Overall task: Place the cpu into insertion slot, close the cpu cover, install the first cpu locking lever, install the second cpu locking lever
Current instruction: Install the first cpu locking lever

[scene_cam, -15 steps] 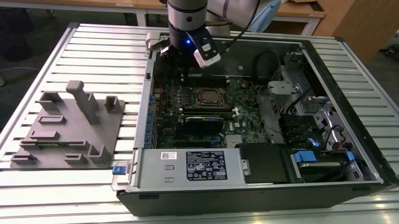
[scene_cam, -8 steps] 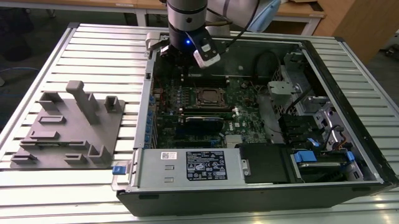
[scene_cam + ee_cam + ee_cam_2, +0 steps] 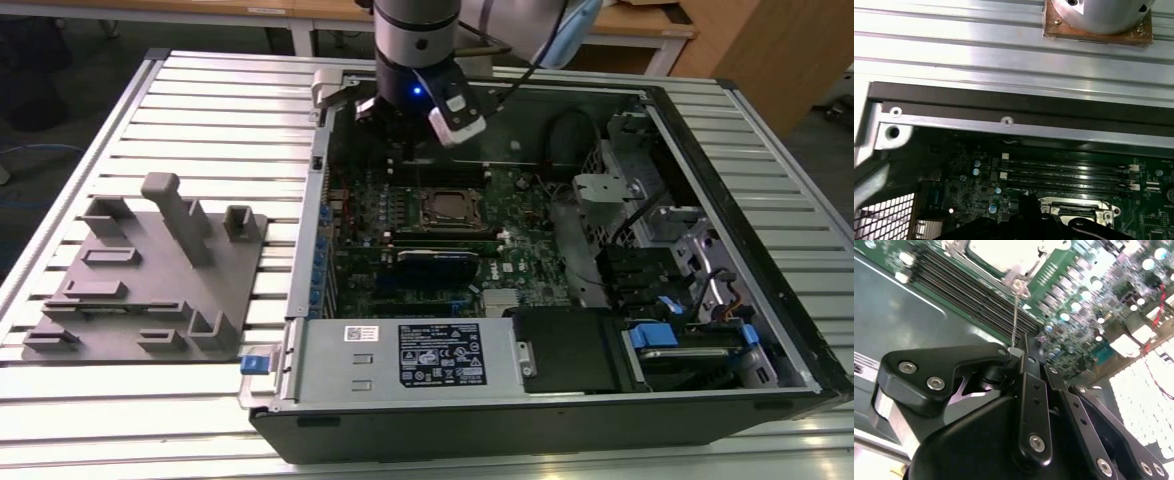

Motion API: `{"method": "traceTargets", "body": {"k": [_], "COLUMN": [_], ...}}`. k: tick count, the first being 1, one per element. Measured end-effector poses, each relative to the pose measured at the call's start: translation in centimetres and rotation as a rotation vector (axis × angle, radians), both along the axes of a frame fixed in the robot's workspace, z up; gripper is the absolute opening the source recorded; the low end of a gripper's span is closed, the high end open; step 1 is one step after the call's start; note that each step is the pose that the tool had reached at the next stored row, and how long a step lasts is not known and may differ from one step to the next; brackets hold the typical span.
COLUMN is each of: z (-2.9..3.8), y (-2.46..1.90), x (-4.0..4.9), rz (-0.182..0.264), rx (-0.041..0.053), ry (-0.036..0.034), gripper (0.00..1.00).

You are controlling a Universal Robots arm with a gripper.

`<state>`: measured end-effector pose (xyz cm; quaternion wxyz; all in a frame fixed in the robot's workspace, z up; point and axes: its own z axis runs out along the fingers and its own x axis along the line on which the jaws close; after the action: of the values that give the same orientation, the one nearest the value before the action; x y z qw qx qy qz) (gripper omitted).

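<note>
The cpu [image 3: 1001, 251] shows its silvery top inside the insertion slot [image 3: 447, 208] on the green board. The cpu cover [image 3: 1015, 275] lies down around it as a thin metal frame. A thin wire locking lever [image 3: 1014, 315] runs from the socket's corner to my gripper [image 3: 1016, 352]. The black fingers [image 3: 954, 365] meet near the lever's free end. In the exterior view my gripper [image 3: 395, 140] hangs inside the open computer case just beyond the socket. In the first wrist view the socket [image 3: 1079, 212] sits beside the dark fingertips [image 3: 1029, 202].
Long black memory slots [image 3: 974, 290] lie between the gripper and the socket. The case's metal wall [image 3: 1004, 120] is close behind. A grey fixture plate [image 3: 147, 275] stands on the slatted table at the exterior view's left. The power supply [image 3: 400, 355] and drive bays [image 3: 661, 335] line the near side.
</note>
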<state>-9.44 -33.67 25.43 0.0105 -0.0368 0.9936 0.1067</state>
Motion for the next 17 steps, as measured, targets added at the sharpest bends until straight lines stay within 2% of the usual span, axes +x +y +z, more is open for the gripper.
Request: {"method": "traceTargets", "body": {"k": [7, 13, 14, 17], "z": [0.0, -0.02, -0.08, -0.35], "y": [0.0, 0.0, 0.01, 0.0], "x": [2.46, 2.63, 2.63, 2.63], "rz": [0.0, -0.001, -0.001, -0.001], "rx": [0.0, 0.0, 0.0002, 0.0001], "ry": [0.0, -0.0007, -0.0031, -0.0164], "gripper": [0.1, 0.1, 0.1, 0.1]}}
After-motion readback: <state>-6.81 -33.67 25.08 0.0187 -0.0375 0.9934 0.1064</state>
